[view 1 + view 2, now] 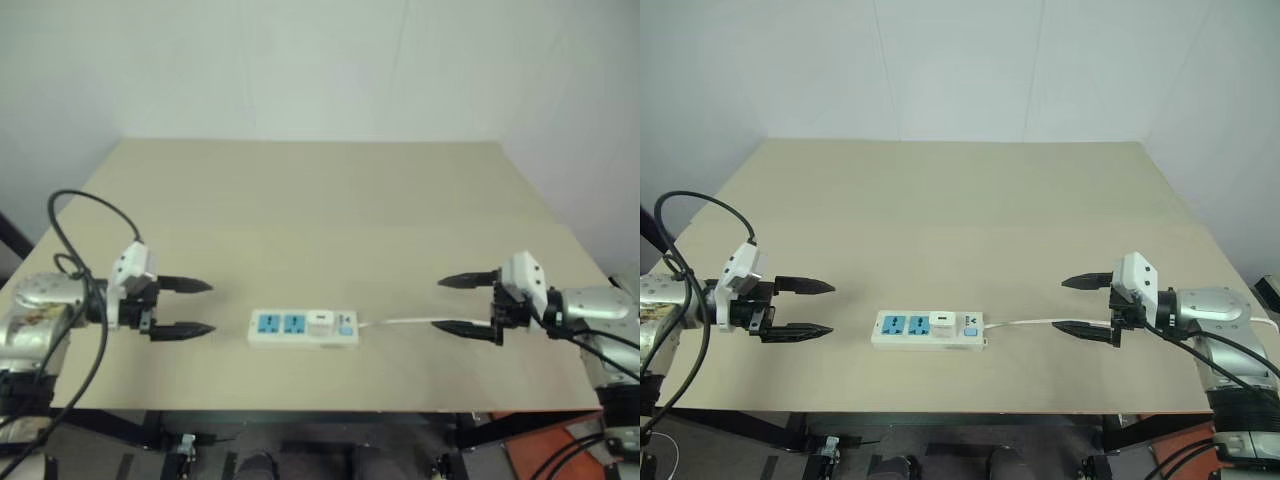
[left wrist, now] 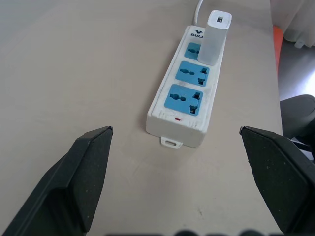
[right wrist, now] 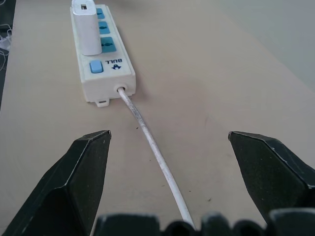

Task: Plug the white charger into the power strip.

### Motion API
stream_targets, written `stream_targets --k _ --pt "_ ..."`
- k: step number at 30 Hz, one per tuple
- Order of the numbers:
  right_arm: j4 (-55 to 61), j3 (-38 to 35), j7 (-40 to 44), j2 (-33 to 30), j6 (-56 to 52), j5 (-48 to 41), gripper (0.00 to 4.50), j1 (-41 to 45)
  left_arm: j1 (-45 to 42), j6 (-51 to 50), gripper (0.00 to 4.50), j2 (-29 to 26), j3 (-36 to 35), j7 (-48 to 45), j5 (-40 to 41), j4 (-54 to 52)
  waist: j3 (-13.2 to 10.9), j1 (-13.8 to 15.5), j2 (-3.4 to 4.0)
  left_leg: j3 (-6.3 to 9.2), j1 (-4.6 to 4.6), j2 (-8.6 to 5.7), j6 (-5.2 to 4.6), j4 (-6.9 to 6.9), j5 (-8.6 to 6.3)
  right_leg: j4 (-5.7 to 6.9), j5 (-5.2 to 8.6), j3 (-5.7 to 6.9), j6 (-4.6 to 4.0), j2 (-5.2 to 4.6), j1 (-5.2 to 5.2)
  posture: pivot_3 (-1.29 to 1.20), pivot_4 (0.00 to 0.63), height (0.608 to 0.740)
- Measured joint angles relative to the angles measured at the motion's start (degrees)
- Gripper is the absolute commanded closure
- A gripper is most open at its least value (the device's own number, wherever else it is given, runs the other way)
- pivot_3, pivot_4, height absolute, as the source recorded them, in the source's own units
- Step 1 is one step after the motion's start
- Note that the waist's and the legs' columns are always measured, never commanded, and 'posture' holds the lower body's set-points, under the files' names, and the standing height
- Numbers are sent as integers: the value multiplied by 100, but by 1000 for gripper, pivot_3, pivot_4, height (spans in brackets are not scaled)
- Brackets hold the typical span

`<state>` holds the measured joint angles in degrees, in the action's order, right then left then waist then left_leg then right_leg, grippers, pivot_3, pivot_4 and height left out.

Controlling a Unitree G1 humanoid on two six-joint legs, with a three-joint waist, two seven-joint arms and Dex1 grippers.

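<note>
1. Near the tabletop's (image 1: 300, 190) front edge lies the power strip (image 1: 303, 328), with the white charger (image 2: 215, 39) standing plugged into the socket next to its switch.
2. The left claw (image 1: 184, 306) and right claw (image 1: 462, 303) are wide open, holding nothing.
3. The right wrist view shows the cord (image 3: 152, 145) up close.

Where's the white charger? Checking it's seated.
The white charger stands upright in the power strip, in the socket nearest the switch and cord, between both open grippers.

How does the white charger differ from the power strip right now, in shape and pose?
The white charger is a short block standing upright; the power strip is a long bar lying flat on the table. The charger is plain white with a small port on top; the strip shows blue socket faces, two still free. The strip trails a thin white cord; the charger has none. Both have white bodies.
</note>
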<state>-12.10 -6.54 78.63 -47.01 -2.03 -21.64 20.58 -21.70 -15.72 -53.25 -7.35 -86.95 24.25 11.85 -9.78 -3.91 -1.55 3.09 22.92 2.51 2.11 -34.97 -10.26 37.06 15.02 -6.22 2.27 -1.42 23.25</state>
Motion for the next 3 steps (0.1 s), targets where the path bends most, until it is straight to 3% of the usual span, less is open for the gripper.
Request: stream_targets --k 3 --pt "52 0 -4 0 -42 0 34 -58 21 -81 0 0 1 54 40 -97 0 4 0 -1 4 0 0 1 0 -3 0 0 0 0 1 0 150 740"
